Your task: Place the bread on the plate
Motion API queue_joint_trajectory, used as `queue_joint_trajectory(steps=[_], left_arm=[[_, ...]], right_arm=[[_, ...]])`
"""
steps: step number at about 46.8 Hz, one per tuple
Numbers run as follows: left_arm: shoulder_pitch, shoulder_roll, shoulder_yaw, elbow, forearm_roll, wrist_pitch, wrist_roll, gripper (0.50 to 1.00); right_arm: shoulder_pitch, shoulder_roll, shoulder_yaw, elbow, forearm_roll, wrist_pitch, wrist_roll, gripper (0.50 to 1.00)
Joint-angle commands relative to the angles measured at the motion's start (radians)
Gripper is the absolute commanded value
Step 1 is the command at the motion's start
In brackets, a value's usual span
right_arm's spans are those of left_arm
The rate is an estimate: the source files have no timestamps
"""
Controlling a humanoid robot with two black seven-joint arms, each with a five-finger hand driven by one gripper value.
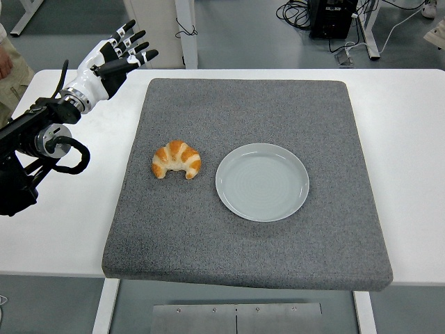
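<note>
While my left hand (pixel 111 57) hangs over the far left part of the table (pixel 410 139), I log its fingers (pixel 135 46) as spread and straight, holding nothing. It sits just past the far left corner of the grey mat (pixel 243 236), off the mat's edge, palm side turned toward the mat. Black forearm (pixel 35 139) runs back from the white wrist to the picture's left edge, a looped cable at its side.

Croissant (pixel 176 159) lies on the mat, left of centre, golden with pale stripes, its curved back toward the far side and both tips pointing toward the near edge. Well apart from my hand.

Plate (pixel 262 181): round, pale grey-blue, nothing on it, flat on the mat just right of the croissant with a narrow strip of mat between them. Not touching.

Mat covers most of the white table, with bare table showing on both sides.

Beyond the far edge: grey floor, white table legs (pixel 186 31), a black box with cables (pixel 332 17).
</note>
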Motion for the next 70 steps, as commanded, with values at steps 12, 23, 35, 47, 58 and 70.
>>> queue_joint_trajectory(steps=[12, 23, 35, 47, 58, 70], left_arm=[[-0.003, 0.121, 0.066, -0.183, 0.080, 0.015, -0.006, 0.972], [0.003, 0.210, 0.080, -0.352, 0.188, 0.043, -0.005, 0.972], [0.005, 0.255, 0.137, -0.442, 0.444, 0.130, -0.006, 0.974], [0.026, 0.267, 0.172, -0.497, 0.601, 0.159, -0.001, 0.974], [0.026, 0.272, 0.218, -0.516, 0.719, 0.161, -0.003, 0.972], [0.031, 0.298, 0.255, -0.517, 0.859, 0.161, -0.011, 0.966]], right_arm=[[-0.001, 0.000, 0.000, 0.000, 0.000, 0.001, 0.000, 1.000], [-0.001, 0.000, 0.000, 0.000, 0.000, -0.001, 0.000, 1.000], [0.000, 0.000, 0.000, 0.001, 0.000, -0.001, 0.000, 1.000], [0.000, 0.000, 0.000, 0.000, 0.000, -0.001, 0.000, 1.000], [-0.001, 0.000, 0.000, 0.000, 0.000, 0.001, 0.000, 1.000], [-0.001, 0.000, 0.000, 0.001, 0.000, -0.001, 0.000, 1.000]])
